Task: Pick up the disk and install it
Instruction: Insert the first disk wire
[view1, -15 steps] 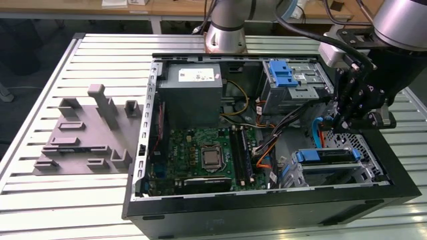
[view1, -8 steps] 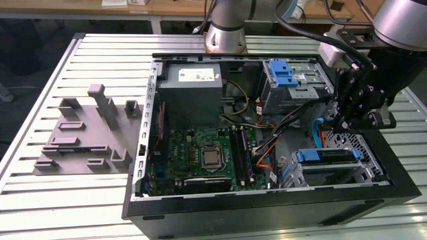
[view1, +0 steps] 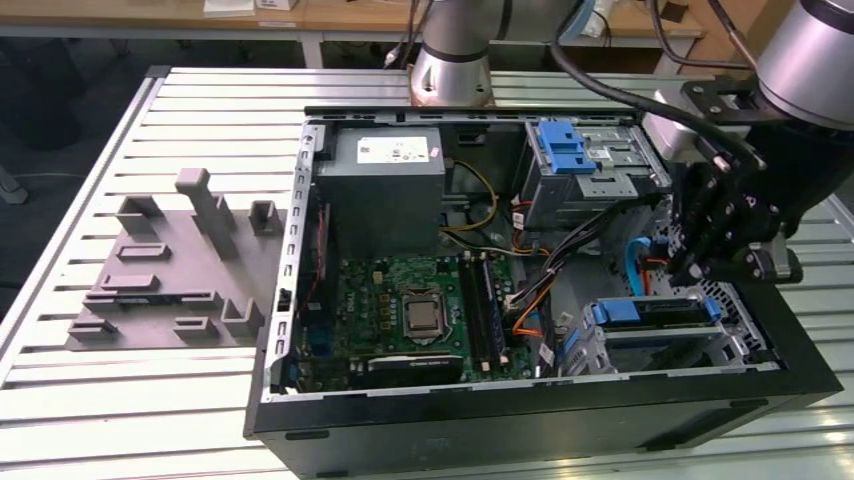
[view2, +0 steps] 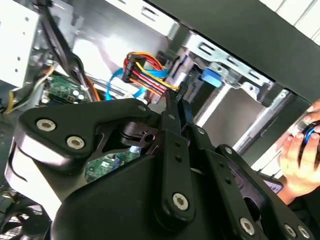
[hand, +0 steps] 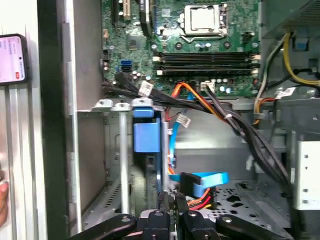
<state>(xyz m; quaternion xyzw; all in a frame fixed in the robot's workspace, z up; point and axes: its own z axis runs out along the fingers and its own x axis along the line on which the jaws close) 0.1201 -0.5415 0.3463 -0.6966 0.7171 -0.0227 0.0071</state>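
1. The gripper (view1: 697, 268) hangs inside the open computer case (view1: 534, 420), at the exterior view's right. In both wrist views its fingers (hand: 170, 202) are pressed together with nothing between them, so it is closed and empty.

2. Just beyond the fingertips stands the drive cage (view1: 667, 335). The disk (view1: 650, 311), in its blue carrier, already sits in that cage; the first wrist view shows its blue end (hand: 146, 135) upright between the metal rails. I judge the pick-up finished and the disk in its bay. Whether it is pushed fully home, I cannot tell.

3. The first wrist view shows a blue ribbon cable (hand: 200, 181) lying loose near the fingers, and beyond it the motherboard (hand: 200, 45) with its processor socket. No cable visibly reaches the disk, so connecting may remain.

4. The second wrist view adds a bundle of coloured wires (view2: 145, 70) past the fingertips and a person's hand (view2: 302, 157) outside the case wall.

5. Farthest off, the exterior view shows the grey power supply (view1: 380, 185), a second blue bracket (view1: 567, 150) in the upper bay, and a grey moulded fixture (view1: 174, 265) on the slatted counter (view1: 134, 400).
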